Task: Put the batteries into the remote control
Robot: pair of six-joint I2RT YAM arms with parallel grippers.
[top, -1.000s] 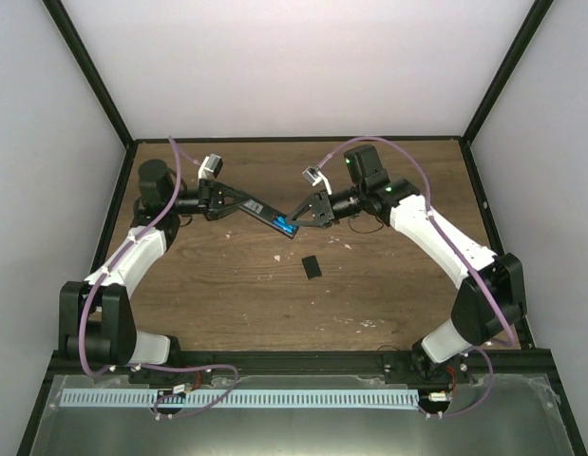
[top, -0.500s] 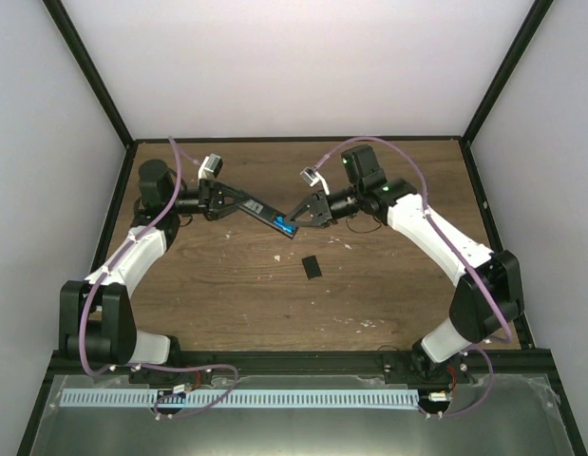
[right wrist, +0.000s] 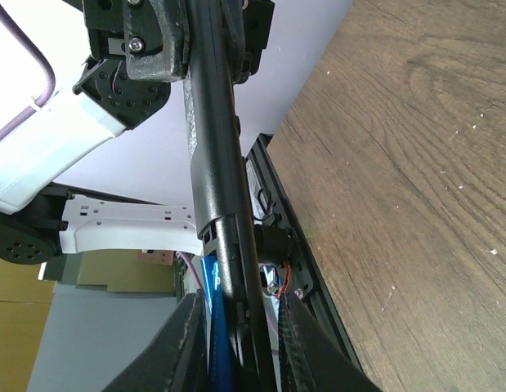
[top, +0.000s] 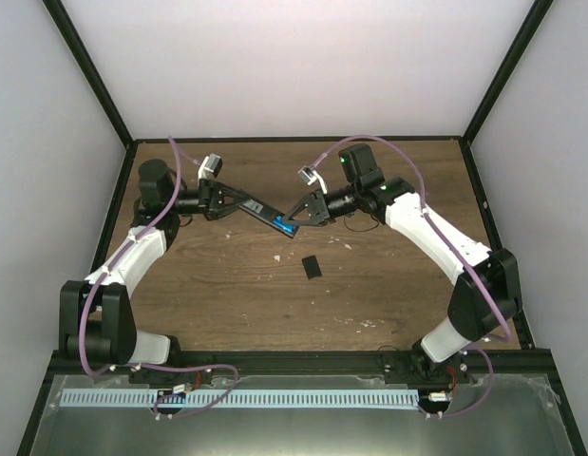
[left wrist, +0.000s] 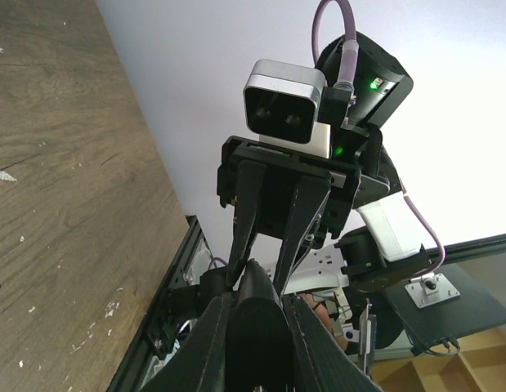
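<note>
The remote control, a slim black bar, hangs in the air above the table's back middle, with my left gripper shut on its left end. In the left wrist view the remote control fills the space between the fingers. My right gripper comes in from the right and straddles the remote's free end. The right wrist view shows a blue battery lying in the remote control, beside my right gripper's left finger. A narrow gap shows at its right finger. In the top view I see two blue batteries side by side in the remote.
A small squarish black cover piece lies on the wooden table below the two grippers. A tiny pale fleck lies just left of it. Black frame posts run along both sides of the table.
My right gripper has slid a little to the left along the remote's end and its jaws have narrowed. The left arm and the remote have held still.
</note>
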